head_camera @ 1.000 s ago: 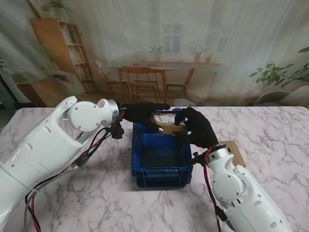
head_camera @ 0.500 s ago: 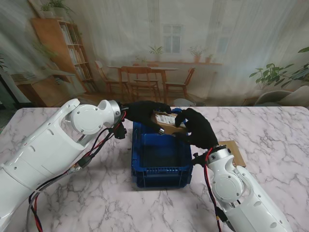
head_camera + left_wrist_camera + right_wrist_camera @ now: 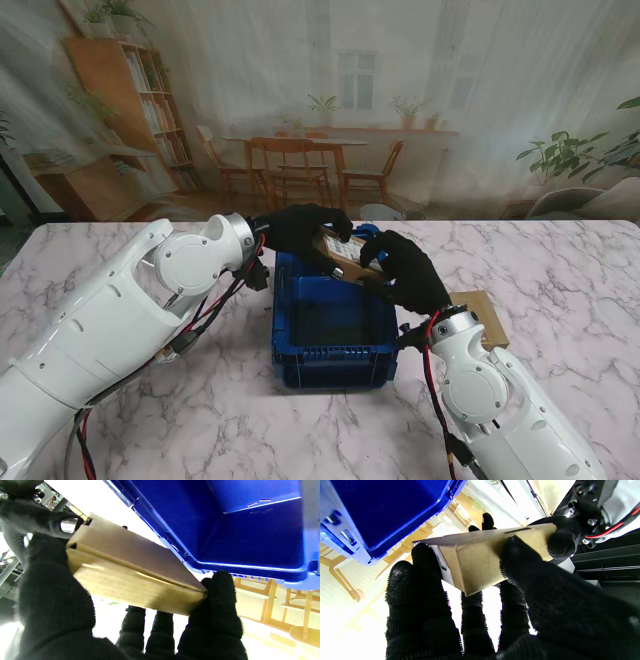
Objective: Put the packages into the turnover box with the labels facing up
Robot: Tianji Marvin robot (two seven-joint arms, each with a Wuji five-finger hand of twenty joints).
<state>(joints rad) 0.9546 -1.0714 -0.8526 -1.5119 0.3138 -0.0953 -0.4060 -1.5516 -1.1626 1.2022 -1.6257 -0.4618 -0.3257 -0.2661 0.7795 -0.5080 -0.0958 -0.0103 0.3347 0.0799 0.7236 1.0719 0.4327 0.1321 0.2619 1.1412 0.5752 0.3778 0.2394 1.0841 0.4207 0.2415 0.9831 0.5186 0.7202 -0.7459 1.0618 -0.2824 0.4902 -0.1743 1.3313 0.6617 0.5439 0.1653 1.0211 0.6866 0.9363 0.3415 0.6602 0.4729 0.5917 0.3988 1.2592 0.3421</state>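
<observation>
The left hand (image 3: 300, 228), in a black glove, is closed on one end of a small cardboard box (image 3: 345, 252). In the left wrist view its thumb (image 3: 220, 597) presses one corner of the box (image 3: 130, 580) while the other fingers wrap under the far side. The right hand (image 3: 405, 268), also gloved in black, grips the opposite end of the same box; in the right wrist view its fingers (image 3: 425, 565) hold the labelled face and its thumb lies across the plain brown end of the box (image 3: 480, 562). The left hand's fingertips (image 3: 487, 521) show past the box's far edge in that view.

Between the two hands the box is held off the table, tilted, its end at the left hand higher than its end at the right hand. A white label (image 3: 343, 244) with dark print shows on the face turned upward in the stand's view.

Just under both hands and a little nearer to me sits the blue crate (image 3: 333, 362), open at the top, and the box hangs over the crate's far rim. The blue wall of the crate (image 3: 250, 530) fills the side of the left wrist view beside the box, and a corner of the crate (image 3: 382, 512) shows in the right wrist view.

Just to the right of the right hand's wrist a flat brown cardboard piece (image 3: 485, 312) lies on the marble table (image 3: 200, 400); whether it bears a label cannot be told.
</observation>
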